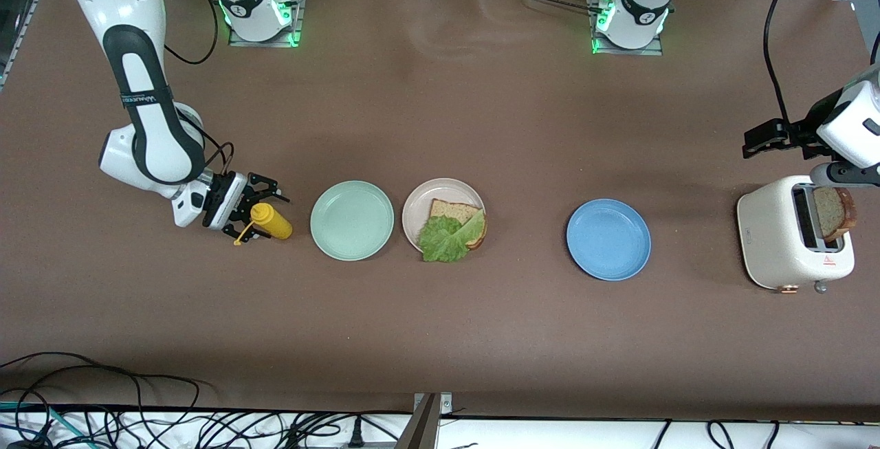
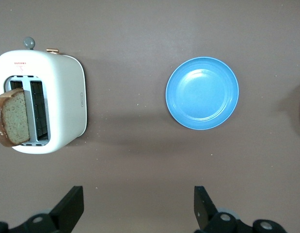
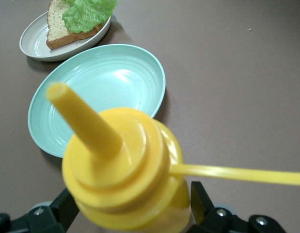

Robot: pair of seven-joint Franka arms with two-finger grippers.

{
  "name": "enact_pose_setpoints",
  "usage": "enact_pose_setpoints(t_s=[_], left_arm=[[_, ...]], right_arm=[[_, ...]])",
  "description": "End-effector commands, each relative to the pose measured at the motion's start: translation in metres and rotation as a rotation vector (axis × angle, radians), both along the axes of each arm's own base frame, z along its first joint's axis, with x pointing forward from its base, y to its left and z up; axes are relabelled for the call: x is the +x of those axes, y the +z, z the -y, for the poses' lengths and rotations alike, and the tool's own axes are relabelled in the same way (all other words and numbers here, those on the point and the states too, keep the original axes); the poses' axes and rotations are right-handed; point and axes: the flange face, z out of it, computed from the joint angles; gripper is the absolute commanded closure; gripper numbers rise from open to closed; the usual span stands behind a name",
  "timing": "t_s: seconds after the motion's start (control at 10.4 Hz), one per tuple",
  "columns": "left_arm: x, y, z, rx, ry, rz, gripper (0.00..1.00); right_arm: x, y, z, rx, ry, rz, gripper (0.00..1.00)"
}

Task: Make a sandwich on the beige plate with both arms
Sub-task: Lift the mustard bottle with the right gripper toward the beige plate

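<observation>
Looking across the table, we see the beige plate (image 1: 421, 196) near the middle, just beside the mint-green plate (image 1: 351, 220), holding 1 toast slice (image 1: 450, 210) with a lettuce leaf (image 1: 445, 239) on top; the sandwich has no top slice yet. Our right gripper (image 1: 256, 214) sits at the right arm's end of the table, its fingers spread around a yellow mustard bottle (image 1: 272, 221) without visibly squeezing it. Our left gripper (image 2: 138, 208) hangs with fingers spread wide and empty, over bare table between the blue plate (image 1: 608, 238) and the white toaster (image 1: 787, 243), where the 2nd slice (image 1: 833, 212) stands in a slot. We judge 2 risks: the round bottle may slip or tip if the fingers close off-centre, and the lettuce overhanging the plate rim may slide off when the top slice is laid on it.
</observation>
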Motion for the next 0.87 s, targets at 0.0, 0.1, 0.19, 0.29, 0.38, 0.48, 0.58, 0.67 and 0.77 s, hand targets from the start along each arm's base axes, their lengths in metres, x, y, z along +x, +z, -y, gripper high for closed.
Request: enact_pose_setpoints(t_s=[0.0,0.1,0.19,0.29,0.38,0.48,0.58,0.67,0.77], left_arm=[[-0.003,0.004,0.001,0.002,0.008,0.005,0.0],[-0.003,0.007,0.001,0.002,0.006,0.009,0.0],[-0.003,0.005,0.002,0.002,0.006,0.006,0.0],[-0.003,0.006,0.01,0.002,-0.007,0.008,0.0],[-0.005,0.009,0.01,0.003,-0.008,0.011,0.0],[-0.004,0.008,0.01,0.004,-0.009,0.01,0.0],[-0.003,0.007,0.008,0.004,-0.006,0.011,0.0],[-0.004,0.008,0.007,0.004,-0.006,0.011,0.0],[-0.004,0.008,0.007,0.004,-0.005,0.011,0.0]], right_arm=[[0.005,-0.004,-0.001,0.024,0.009,0.017,0.8],[0.008,-0.001,-0.002,0.02,0.015,0.027,1.0],[0.021,0.011,-0.004,0.011,0.026,0.058,1.0],[0.031,0.022,-0.013,-0.012,0.061,0.068,1.0],[0.039,0.033,-0.016,-0.041,0.057,0.056,1.0],[0.045,0.041,-0.019,-0.074,0.045,0.017,1.0],[0.053,0.053,-0.03,-0.111,0.038,-0.021,1.0],[0.06,0.065,-0.039,-0.152,0.013,-0.06,1.0],[0.068,0.083,-0.052,-0.193,-0.002,-0.076,1.0]])
